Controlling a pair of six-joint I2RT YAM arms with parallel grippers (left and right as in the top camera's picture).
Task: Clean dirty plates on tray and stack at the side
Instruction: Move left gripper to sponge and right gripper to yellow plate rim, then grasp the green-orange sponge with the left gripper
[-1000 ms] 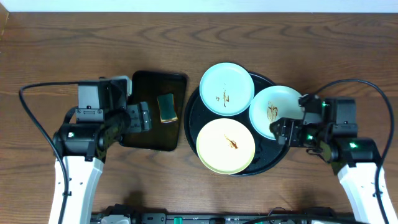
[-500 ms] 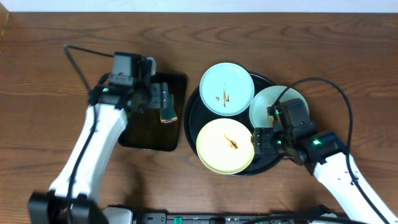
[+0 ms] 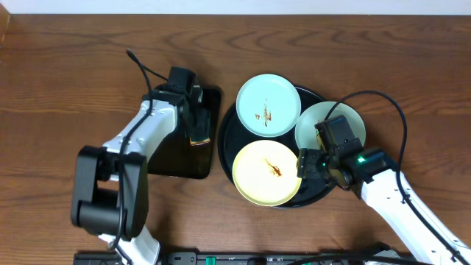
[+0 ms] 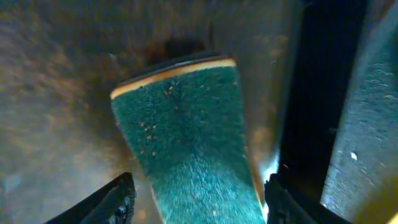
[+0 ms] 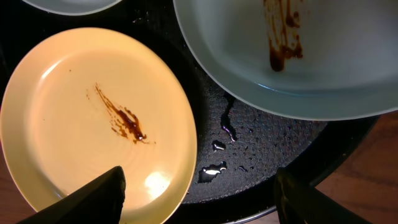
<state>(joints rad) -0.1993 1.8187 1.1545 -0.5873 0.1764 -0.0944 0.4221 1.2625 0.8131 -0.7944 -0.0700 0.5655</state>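
Your left gripper stood open astride the sponge beside the tray, while your right gripper, jaws wide, hung over that tray, where three smeared plates lay.

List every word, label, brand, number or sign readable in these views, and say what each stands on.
None can be read.
No lettering shows on the upper pale mint round plate, the right pale mint round plate, the pale yellow round plate, the large round glossy black tray, the rectangular black tray or the teal-and-yellow sponge.
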